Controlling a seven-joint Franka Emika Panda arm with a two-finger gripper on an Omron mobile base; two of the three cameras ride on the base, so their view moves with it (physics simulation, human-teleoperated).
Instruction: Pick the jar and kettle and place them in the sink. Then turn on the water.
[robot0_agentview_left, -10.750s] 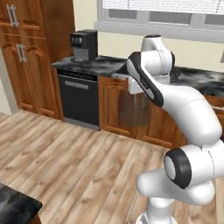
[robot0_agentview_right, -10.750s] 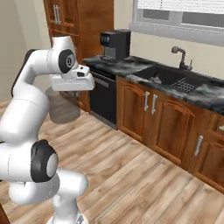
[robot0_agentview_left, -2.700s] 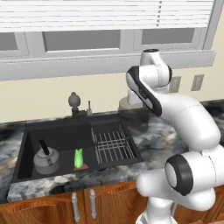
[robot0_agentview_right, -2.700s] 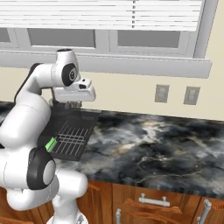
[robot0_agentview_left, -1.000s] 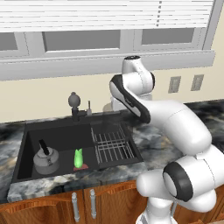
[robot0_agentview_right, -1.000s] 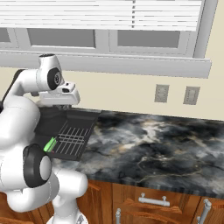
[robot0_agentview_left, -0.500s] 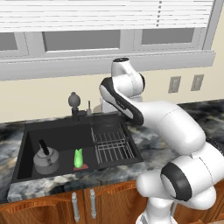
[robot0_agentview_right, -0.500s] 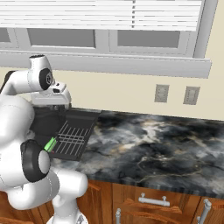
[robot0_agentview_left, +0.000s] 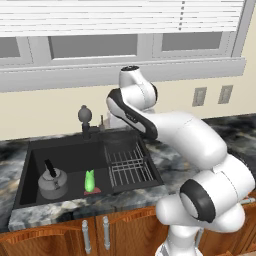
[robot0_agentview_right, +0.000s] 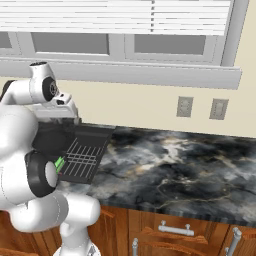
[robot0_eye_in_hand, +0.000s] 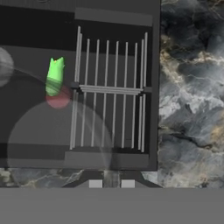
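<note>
Two things lie in the black sink (robot0_agentview_left: 30, 165) as I look through the left base camera: the grey kettle (robot0_agentview_left: 52, 182) sits on the basin floor at its left end, and a small green object (robot0_agentview_left: 90, 181) stands just to the right of it, apart from the kettle. A wire rack (robot0_agentview_left: 129, 165) fills the right part of the basin. The dark round-headed faucet (robot0_agentview_left: 85, 116) stands behind the sink at the back rim. My arm reaches over the rack's back edge, near the faucet.

From the right base camera, I see the rack (robot0_agentview_right: 82, 155) past the arm and a sliver of the green object (robot0_agentview_right: 59, 163) beside my elbow. The marbled dark counter (robot0_agentview_right: 175, 165) runs off to the right.

Looking down from the hand camera, I see the rack (robot0_eye_in_hand: 111, 98) directly below, the green object to its left, and the counter (robot0_eye_in_hand: 188, 87) on the right. The gripper (robot0_eye_in_hand: 111, 184) has its fingertips drawn close together with the see-through jar between them.
</note>
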